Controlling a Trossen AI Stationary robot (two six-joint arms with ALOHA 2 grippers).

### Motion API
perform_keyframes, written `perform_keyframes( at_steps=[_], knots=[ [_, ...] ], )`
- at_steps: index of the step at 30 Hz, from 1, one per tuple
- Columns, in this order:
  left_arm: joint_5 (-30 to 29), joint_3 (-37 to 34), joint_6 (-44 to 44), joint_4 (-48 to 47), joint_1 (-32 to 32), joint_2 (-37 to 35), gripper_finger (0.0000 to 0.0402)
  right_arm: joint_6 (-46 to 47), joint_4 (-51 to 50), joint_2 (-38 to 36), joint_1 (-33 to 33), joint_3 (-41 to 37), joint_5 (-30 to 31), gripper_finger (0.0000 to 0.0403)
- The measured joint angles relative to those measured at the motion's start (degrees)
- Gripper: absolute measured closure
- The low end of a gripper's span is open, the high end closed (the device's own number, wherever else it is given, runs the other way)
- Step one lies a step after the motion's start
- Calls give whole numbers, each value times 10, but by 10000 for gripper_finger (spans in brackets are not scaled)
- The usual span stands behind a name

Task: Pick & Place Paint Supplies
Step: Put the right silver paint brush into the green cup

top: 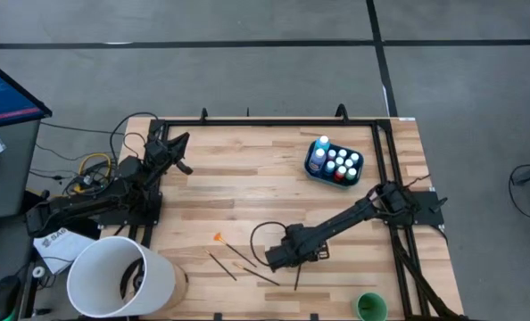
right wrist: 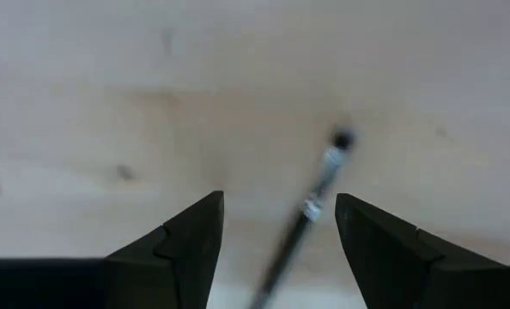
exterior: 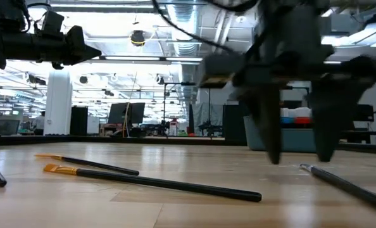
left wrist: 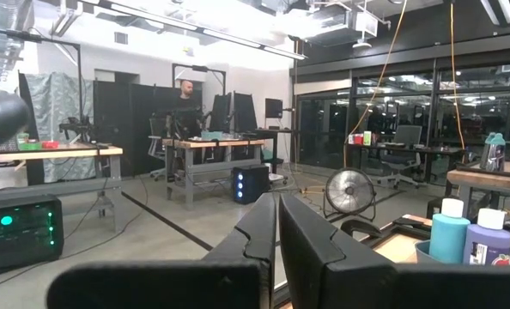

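Where brushes [top: 247,265] lie on wooden table [top: 247,169], right hand [top: 277,259] wide, left hand [top: 179,143] narrow, workshop behind.

The right arm [top: 354,214] reaches from its base at the table's right edge diagonally across toward the near middle of the table, stretched long and low. Its wrist bends down, so the right gripper [top: 277,259] points at the tabletop. In the low view its 2 dark fingers [exterior: 271,120] hang straight down, tips just above the wood and clearly apart. The right wrist view shows the same gap between the 2 fingertips.

The left arm [top: 113,192] sits folded at the table's left edge, raised off the surface. The left gripper [top: 178,150] points level toward the far side, its 2 fingers [left wrist: 259,232] almost together.
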Motion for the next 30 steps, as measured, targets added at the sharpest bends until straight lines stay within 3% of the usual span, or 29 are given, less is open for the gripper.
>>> perform_keyframes(
  at_steps=[10, 19, 24, 30],
  knots=[
    [0, 0, 0, 0, 0, 0, 394, 3, 17, 5, -36, -5, -6, 201],
    [0, 0, 0, 0, 0, 0, 394, -53, 42, 22, -48, -3, -42, 209],
    [0, 0, 0, 0, 0, 0, 394, -78, 42, 38, -57, 0, -88, 247],
    [0, 0, 0, 0, 0, 0, 394, -83, 35, 39, -58, 0, -86, 320]
  ],
)
